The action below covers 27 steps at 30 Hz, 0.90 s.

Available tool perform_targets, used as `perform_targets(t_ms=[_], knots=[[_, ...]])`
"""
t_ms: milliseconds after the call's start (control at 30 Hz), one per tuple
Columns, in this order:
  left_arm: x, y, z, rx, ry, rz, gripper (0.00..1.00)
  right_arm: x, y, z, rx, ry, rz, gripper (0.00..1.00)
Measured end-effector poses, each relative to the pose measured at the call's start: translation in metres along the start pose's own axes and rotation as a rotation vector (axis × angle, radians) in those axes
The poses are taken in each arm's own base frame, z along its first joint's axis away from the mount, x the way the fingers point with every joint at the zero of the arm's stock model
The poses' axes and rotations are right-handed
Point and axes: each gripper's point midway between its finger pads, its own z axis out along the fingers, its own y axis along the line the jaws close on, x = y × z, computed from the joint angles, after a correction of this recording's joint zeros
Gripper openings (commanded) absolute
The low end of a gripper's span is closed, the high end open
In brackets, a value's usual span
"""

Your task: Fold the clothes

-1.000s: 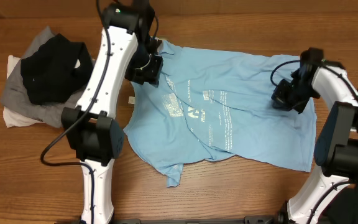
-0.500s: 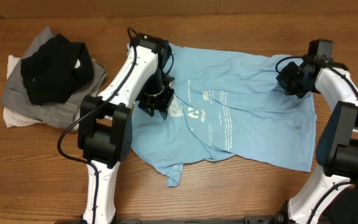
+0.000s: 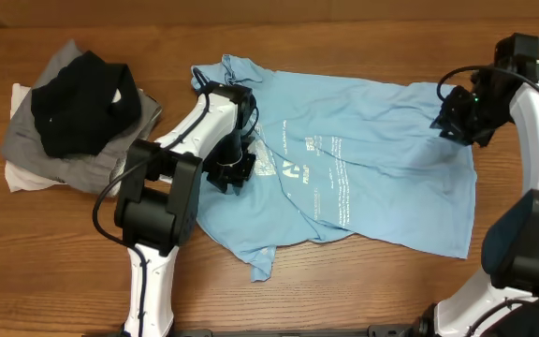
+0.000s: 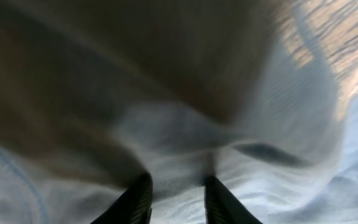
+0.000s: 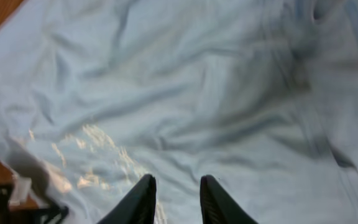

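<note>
The clothes are chiefly a sky-blue T-shirt [image 3: 372,178], spread flat on the table with pale lettering facing up and its collar at the top left. My left gripper [image 3: 230,174] sits low on the shirt's left side, beside the lettering. In the left wrist view the gripper [image 4: 178,186] has its fingers a little apart, with blurred blue cloth [image 4: 278,124] bunched at their tips. My right gripper [image 3: 458,117] hovers over the shirt's upper right corner. In the right wrist view it [image 5: 176,186] stands open above rumpled fabric [image 5: 185,93], holding nothing.
A heap of other garments lies at the far left: a black one [image 3: 82,103] on top of a grey one [image 3: 26,140] and a white one [image 3: 26,178]. Bare wooden table [image 3: 363,290] shows in front of the shirt.
My left gripper moved from the collar down onto the shirt's left side, its fingers narrowing. My right gripper let go of the cloth, opened and drew away toward the upper right.
</note>
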Motion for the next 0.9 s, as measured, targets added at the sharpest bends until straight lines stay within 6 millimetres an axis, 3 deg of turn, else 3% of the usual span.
perform_targets(t_ms=[67, 233, 367, 433, 467, 533, 633, 767, 900], knots=[[0.001, 0.006, 0.002, -0.024, -0.020, -0.026, 0.04, 0.010, -0.004, -0.002, 0.017, 0.036, 0.013, 0.24], [0.009, 0.021, 0.006, -0.027, -0.042, -0.123, 0.04, 0.022, -0.021, 0.018, 0.070, 0.079, 0.047, 0.38], [0.020, 0.038, 0.009, -0.008, -0.010, -0.206, 0.04, 0.033, -0.041, 0.049, 0.113, 0.105, 0.074, 0.49], [0.024, 0.047, 0.010, 0.014, 0.007, -0.245, 0.04, 0.044, -0.052, 0.066, 0.132, 0.131, 0.083, 0.49], [0.025, 0.051, 0.010, 0.024, 0.013, -0.260, 0.04, 0.050, -0.056, 0.074, 0.137, 0.140, 0.083, 0.47], [0.028, 0.058, 0.010, 0.038, 0.021, -0.284, 0.04, 0.059, -0.064, 0.092, 0.145, 0.153, 0.089, 0.26], [0.030, 0.064, 0.010, 0.043, 0.023, -0.297, 0.04, 0.062, -0.070, 0.117, 0.131, 0.118, 0.091, 0.07], [0.031, 0.065, 0.009, 0.036, 0.013, -0.297, 0.04, 0.047, -0.064, 0.126, 0.067, 0.011, 0.117, 0.04], [0.034, 0.072, 0.008, 0.016, 0.000, -0.304, 0.04, 0.016, -0.048, 0.131, -0.033, -0.121, 0.128, 0.04]])
